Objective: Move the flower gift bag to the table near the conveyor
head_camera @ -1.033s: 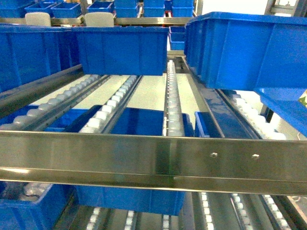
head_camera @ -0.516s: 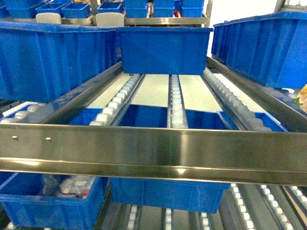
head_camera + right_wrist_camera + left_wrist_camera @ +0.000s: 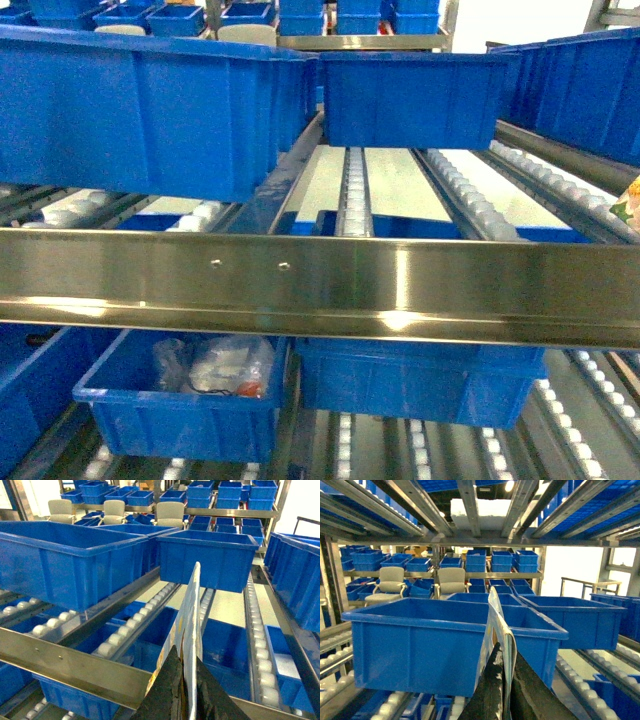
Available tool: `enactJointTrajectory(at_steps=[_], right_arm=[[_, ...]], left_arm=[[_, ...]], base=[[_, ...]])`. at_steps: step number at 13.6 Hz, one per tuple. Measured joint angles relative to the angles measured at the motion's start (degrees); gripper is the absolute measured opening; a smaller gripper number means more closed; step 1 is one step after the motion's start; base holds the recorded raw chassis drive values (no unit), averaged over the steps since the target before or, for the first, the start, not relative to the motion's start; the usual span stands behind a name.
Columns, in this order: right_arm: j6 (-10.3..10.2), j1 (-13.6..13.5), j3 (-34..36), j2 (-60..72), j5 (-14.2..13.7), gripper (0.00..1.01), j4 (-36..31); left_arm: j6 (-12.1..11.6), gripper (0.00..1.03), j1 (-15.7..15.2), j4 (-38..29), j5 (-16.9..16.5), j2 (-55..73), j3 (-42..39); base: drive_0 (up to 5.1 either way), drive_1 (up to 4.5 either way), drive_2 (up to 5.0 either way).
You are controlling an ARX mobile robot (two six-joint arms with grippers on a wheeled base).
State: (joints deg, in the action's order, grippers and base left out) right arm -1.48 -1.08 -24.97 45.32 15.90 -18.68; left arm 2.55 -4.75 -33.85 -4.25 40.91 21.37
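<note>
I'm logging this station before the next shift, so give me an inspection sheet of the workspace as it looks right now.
Surface: the white table is not in view; conveyor of white rollers between steel rails fills the head view.
Job's things: a thin flat panel, probably a gift bag, held edge-on; a similar bag edge.
Clutter: blue bins on the rollers; one lower bin holds plastic-wrapped items.
Grippers: left gripper and right gripper each shut on a panel.
Cables: nothing seen.
Surroundings: grey chairs, racks of more bins.
</note>
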Motion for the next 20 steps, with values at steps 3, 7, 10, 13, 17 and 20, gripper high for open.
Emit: enactJointTrajectory(at_steps=[3,7,10,13,17,20], right_arm=[[0.0,0.0,0.0,0.0,0.0,0.03,0.0],[0.0,0.0,0.0,-0.1,0.0,0.03,-0.1],[0.0,0.0,0.0,0.0,0.0,0.03,-0.2],[0.0,0.0,0.0,0.0,0.0,0.03,-0.1],[0.0,0.0,0.0,-0.1,0.0,0.03,-0.2],[0.0,0.0,0.0,-0.1,0.0,0.03,-0.1]], left_arm=[[0.0,0.02,0.0,0.1,0.0,0.0,0.0],[0.0,0.02,0.0,0.0,0.0,0.0,0.0],[0.0,0.02,0.0,0.0,0.0,0.0,-0.1],[0.0,0.02,0.0,0.0,0.0,0.0,-0.1],[0.0,0.02,0.0,0.0,0.0,0.0,-0.1],[0.0,0.02,0.0,0.0,0.0,0.0,-0.1]], base=[[-4.9,1.11,3.5],[-4.8,1.21,3.6],[-4.8,1.20,3.6],[-4.8,1.22,3.6],[-4.8,1.18,3.6],[-4.8,1.20,3.6]])
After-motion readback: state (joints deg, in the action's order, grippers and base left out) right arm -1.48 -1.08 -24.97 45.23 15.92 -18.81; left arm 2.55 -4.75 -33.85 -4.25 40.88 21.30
